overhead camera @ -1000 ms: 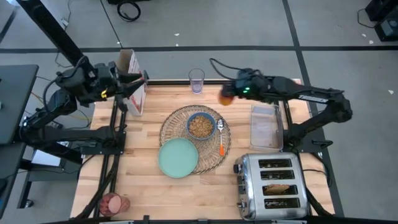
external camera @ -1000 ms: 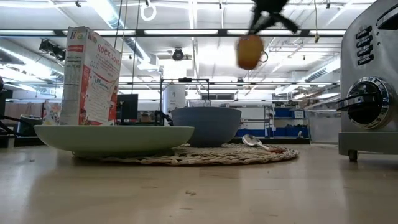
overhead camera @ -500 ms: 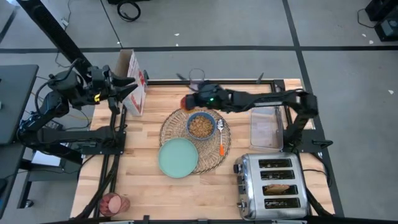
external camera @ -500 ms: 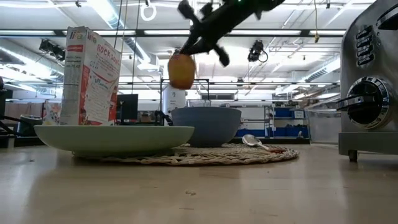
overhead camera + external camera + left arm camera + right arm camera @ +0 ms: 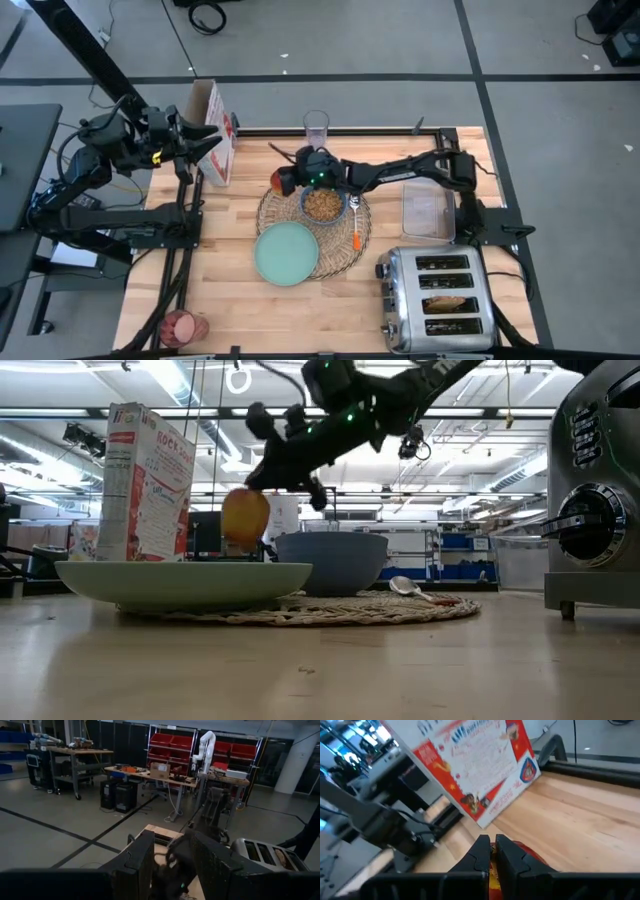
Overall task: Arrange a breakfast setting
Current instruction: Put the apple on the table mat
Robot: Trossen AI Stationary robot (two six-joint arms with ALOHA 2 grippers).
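Note:
My right gripper (image 5: 290,180) reaches across the table and is shut on the red-yellow apple (image 5: 280,184), above the far left edge of the round wicker placemat (image 5: 340,250). On the placemat rest the blue bowl (image 5: 323,203) of cereal, the mint-green plate (image 5: 286,253) and the orange-handled spoon (image 5: 356,228). A toast slice (image 5: 446,303) sticks in the toaster. The glass of pink drink (image 5: 181,326) stands at the near left corner. My left gripper (image 5: 207,140) is open beside the cereal box (image 5: 216,140), at the far left. My right gripper holds the apple at its top (image 5: 493,864), pinched between the two fingertips (image 5: 481,851), which stand close together. The fingers slant down from the table's right. The apple (image 5: 245,516) hangs below the fingers, lifted clear of the table and placemat.
A clear glass (image 5: 316,128) stands at the far edge behind the bowl. A clear plastic container (image 5: 427,205) lies at the right. The silver toaster (image 5: 440,298) fills the near right corner. Bare wood (image 5: 240,310) shows at the near left.
My right gripper has gone toward the table's left edge and down with the apple, from the far right past the glass to the placemat's far left edge. The apple has stayed hanging below it. My left gripper has stayed beside the cereal box.

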